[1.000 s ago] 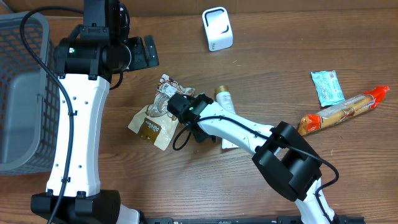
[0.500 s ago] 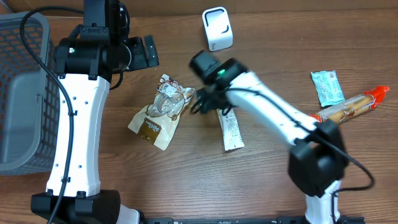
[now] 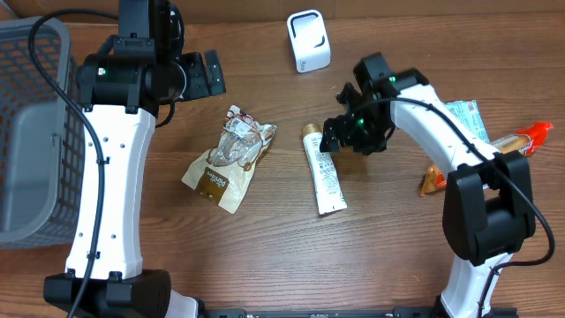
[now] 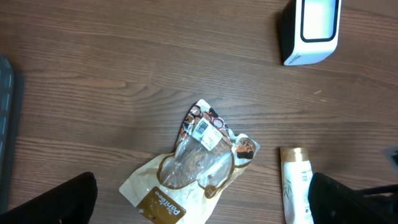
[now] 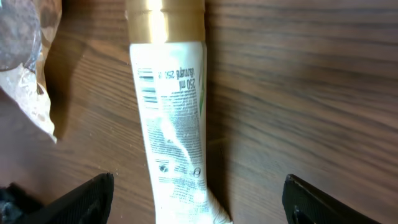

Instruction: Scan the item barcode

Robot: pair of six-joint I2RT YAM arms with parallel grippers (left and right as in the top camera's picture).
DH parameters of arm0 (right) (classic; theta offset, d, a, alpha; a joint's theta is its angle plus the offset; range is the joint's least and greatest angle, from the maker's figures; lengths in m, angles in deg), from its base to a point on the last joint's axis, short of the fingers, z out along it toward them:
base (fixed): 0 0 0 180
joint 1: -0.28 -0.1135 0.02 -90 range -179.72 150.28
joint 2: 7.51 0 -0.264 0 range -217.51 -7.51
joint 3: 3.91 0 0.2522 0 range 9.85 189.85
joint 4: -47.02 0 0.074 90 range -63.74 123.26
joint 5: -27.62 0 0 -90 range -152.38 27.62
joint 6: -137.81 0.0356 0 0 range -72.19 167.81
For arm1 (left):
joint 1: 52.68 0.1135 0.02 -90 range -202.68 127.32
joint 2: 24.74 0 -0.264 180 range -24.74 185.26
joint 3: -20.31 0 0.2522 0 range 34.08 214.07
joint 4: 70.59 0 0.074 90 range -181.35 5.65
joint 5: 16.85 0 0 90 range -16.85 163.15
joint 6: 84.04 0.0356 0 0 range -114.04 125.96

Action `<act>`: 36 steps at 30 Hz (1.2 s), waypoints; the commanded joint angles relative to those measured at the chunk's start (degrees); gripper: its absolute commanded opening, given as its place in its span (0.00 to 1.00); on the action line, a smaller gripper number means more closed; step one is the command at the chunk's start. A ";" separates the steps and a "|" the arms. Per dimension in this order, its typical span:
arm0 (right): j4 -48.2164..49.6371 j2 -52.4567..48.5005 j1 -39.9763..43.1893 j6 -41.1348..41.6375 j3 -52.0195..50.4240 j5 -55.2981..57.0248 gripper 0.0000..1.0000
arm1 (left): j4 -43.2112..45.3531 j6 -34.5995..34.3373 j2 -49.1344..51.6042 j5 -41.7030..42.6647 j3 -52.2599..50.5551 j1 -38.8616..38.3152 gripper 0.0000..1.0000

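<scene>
Wood table (image 5: 298, 93), tube (image 5: 174, 124) beneath spread right fingers (image 5: 74, 202), apart.

We read "250 ml" on tube (image 5: 171, 124), next to barcode (image 5: 147, 87). Pouch (image 4: 186, 180): white label (image 4: 205, 127) and brand script illegible to us.

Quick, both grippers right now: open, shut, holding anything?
Left gripper: open, holding nothing.
Right gripper: open, holding nothing, close to the cap end of the tube.
</scene>
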 commanded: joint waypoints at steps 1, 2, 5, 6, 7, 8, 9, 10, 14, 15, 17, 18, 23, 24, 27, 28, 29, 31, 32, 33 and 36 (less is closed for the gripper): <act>4.15 0.57 1.14 -3.10 -5.77 -8.94 0.87 | 0.07 1.11 -0.22 -0.70 -0.26 0.11 1.00; 5.99 0.57 1.31 -3.08 -7.56 -9.90 0.87 | 0.04 1.11 -0.22 -0.70 -0.26 0.11 1.00; 11.19 0.57 1.29 -3.08 -12.41 -12.46 0.86 | 0.04 1.11 -0.22 -0.70 -0.26 0.11 1.00; 12.59 0.57 1.29 -3.08 -13.62 -13.40 0.84 | 0.07 1.11 -0.22 -0.70 -0.26 0.11 1.00; 14.01 0.57 1.29 -3.06 -14.71 -14.36 0.82 | 0.04 1.11 -0.22 -0.70 -0.26 0.09 1.00; 15.47 0.57 1.27 -3.04 -15.76 -15.32 0.79 | 0.07 1.11 -0.22 -0.70 -0.26 0.11 1.00; 16.83 0.57 1.27 -2.89 -16.70 -16.31 0.77 | 0.04 1.11 -0.22 -0.70 -0.26 0.11 1.00; 18.03 0.57 1.27 -2.54 -17.49 -16.76 0.73 | 0.07 1.11 -0.22 -0.70 -0.26 0.11 1.00; 21.27 0.57 1.25 -0.42 -19.32 -16.96 0.52 | 0.07 1.11 -0.22 -0.70 -0.26 0.11 1.00; 21.46 0.57 1.25 0.07 -19.39 -16.94 0.49 | 0.04 1.11 -0.22 -0.70 -0.26 0.11 1.00; 21.66 0.57 1.25 0.20 -19.39 -17.09 0.41 | 0.07 1.11 -0.22 -0.70 -0.26 0.11 1.00; 21.68 0.57 1.25 0.22 -19.39 -17.09 0.38 | 0.07 1.11 -0.22 -0.70 -0.26 0.11 1.00; 21.62 0.59 1.25 0.39 -19.19 -17.55 0.15 | 0.07 1.11 -0.22 -0.70 -0.26 0.11 1.00; 21.59 0.61 1.25 0.39 -19.04 -17.49 0.11 | 0.04 1.11 -0.22 -0.70 -0.26 0.11 1.00; 20.59 0.92 1.25 0.39 -17.57 -16.17 0.06 | 0.07 1.11 -0.22 -0.70 -0.26 0.11 1.00; 20.02 1.09 1.25 0.42 -16.85 -15.04 0.05 | 0.07 1.11 -0.22 -0.70 -0.26 0.11 1.00; 19.04 1.57 1.18 0.42 -15.96 -13.64 0.05 | 0.04 1.11 -0.22 -0.70 -0.26 0.11 1.00; 16.48 2.47 0.61 0.42 -13.88 -9.90 0.04 | 0.07 1.11 -0.22 -0.70 -0.26 0.11 1.00; 15.13 3.02 0.11 0.44 -12.81 -7.78 0.04 | 0.04 1.11 -0.22 -0.70 -0.26 0.11 1.00; 13.86 3.54 -0.57 0.44 -11.78 -5.46 0.04 | 0.07 1.11 -0.22 -0.70 -0.26 0.11 0.99; 10.69 4.55 -4.17 2.80 -9.38 4.44 0.04 | 0.07 1.11 -0.22 -0.70 -0.26 0.11 1.00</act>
